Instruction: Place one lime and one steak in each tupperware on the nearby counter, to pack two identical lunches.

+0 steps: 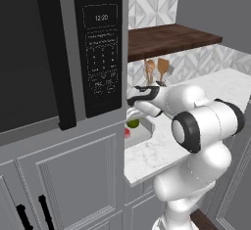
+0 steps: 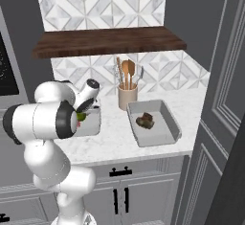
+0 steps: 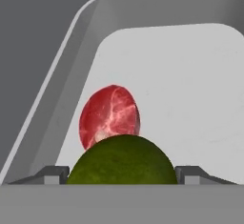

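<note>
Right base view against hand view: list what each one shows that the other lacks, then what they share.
Right base view alone: the right tray with a steak in it, the cup of wooden utensils, the wooden shelf, the cabinets below the counter.
Hand view alone: the fingertips flanking the lime.
Shared: the left tray, the red steak lying in it, and the lime at the gripper, which seems shut on it, just over that tray.
</note>
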Tool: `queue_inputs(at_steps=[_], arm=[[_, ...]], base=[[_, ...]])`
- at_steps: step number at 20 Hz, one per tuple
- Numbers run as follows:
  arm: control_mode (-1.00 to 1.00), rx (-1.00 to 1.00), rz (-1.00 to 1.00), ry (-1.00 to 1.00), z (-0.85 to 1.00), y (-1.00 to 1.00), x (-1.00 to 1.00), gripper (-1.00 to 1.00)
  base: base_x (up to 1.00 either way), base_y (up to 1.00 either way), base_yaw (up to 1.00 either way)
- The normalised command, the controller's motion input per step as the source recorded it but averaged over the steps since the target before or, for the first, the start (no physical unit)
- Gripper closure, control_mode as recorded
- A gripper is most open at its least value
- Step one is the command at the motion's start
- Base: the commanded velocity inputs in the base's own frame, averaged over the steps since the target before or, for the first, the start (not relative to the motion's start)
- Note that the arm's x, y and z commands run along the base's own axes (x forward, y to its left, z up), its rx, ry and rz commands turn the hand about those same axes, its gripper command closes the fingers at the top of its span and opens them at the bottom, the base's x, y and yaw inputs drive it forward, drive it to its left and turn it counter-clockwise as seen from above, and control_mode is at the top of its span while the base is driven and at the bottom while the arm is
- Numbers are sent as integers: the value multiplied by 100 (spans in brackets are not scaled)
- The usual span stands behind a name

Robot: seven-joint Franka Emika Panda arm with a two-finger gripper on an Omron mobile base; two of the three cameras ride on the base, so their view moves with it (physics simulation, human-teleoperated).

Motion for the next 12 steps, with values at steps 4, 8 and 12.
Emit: queue_inputs(at_steps=[4, 8, 12], arm=[[-100, 0, 0, 0, -30, 9, 21, 100], [-100, -1, 0, 0, -35, 20, 20, -100], [-100, 0, 0, 0, -11, 7, 9, -100]], base=[[0, 0, 0], [0, 0, 0], [0, 0, 0]])
